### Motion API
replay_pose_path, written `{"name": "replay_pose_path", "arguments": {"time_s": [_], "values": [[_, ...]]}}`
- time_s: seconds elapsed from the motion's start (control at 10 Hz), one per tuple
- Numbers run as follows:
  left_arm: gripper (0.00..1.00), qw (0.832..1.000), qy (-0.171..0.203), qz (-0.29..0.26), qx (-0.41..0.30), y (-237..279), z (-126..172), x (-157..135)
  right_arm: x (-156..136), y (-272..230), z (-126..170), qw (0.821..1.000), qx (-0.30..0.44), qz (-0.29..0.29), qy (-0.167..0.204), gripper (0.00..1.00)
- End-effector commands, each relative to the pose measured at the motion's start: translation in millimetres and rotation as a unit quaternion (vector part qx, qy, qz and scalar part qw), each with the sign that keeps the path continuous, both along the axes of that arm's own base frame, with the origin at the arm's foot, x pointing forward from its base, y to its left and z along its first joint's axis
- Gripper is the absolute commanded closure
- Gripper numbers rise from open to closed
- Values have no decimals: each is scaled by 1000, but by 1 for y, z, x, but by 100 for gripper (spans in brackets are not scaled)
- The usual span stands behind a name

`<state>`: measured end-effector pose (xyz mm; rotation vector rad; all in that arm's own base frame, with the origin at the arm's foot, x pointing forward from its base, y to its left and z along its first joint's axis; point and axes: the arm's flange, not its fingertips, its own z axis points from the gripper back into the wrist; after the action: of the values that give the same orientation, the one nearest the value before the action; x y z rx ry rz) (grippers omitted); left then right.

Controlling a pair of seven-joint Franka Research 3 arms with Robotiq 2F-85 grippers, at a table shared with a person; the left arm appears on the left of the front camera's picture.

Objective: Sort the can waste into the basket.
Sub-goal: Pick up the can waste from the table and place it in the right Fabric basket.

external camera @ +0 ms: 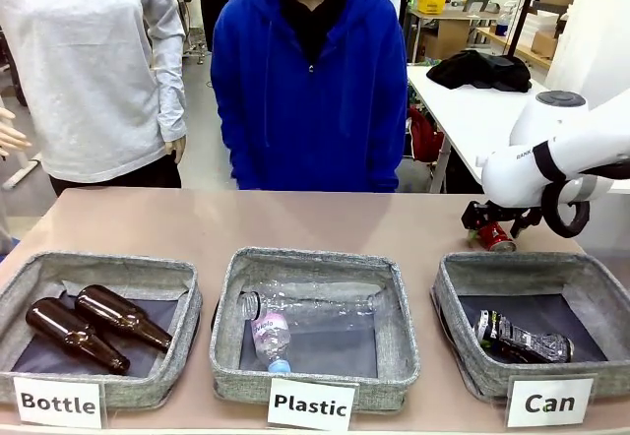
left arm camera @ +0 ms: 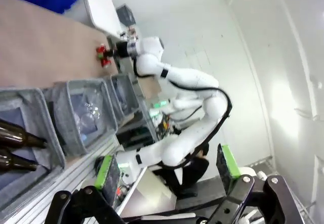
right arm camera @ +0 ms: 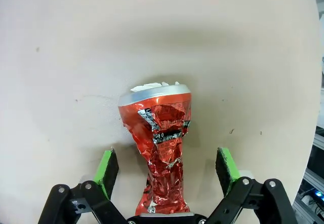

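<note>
The red crushed can (right arm camera: 158, 133) lies on the tan table between the spread green pads of my right gripper (right arm camera: 167, 162). The pads flank its lower half without touching it, so the gripper is open. In the front view the same red can (external camera: 497, 239) sits just behind the basket (external camera: 474, 270) labelled "Can", with my right gripper (external camera: 490, 224) lowered over it. The black can (external camera: 522, 339) lies inside that basket. My left gripper (left arm camera: 167, 169) is open and holds nothing, off the table's side, and looks at the red can (left arm camera: 104, 56) from afar.
A grey bin labelled "Plastic" (external camera: 228, 302) holds clear plastic bottles (external camera: 295, 309). The bin labelled "Bottle" (external camera: 30, 268) holds two brown glass bottles (external camera: 98, 325). A person in a blue hoodie (external camera: 310, 91) stands at the far edge. Bare tabletop stretches behind the bins.
</note>
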<state>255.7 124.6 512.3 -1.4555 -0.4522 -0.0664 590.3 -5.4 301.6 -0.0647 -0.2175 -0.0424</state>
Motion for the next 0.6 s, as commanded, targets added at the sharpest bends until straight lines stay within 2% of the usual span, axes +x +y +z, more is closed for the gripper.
{"name": "replay_pose_path", "arguments": {"time_s": [0.0, 0.1, 0.2, 0.4, 0.5], "values": [[0, 998, 2, 13, 62, -14, -18, 16, 5, 7, -1, 1000, -15, -22, -14, 0], [0, 997, 16, 18, 73, -15, -28, 21, 5, 7, -1, 1000, -14, -22, -14, 0], [0, 1000, 5, -6, 25, -12, -9, 13, 5, 7, -1, 1000, -13, -20, -13, 0], [0, 1000, 5, -6, 25, -12, -9, 13, 5, 7, 0, 1000, -15, -18, -12, 0], [0, 1000, 5, -6, 25, -12, -9, 13, 5, 6, 0, 999, -22, -22, -14, 56]]}}
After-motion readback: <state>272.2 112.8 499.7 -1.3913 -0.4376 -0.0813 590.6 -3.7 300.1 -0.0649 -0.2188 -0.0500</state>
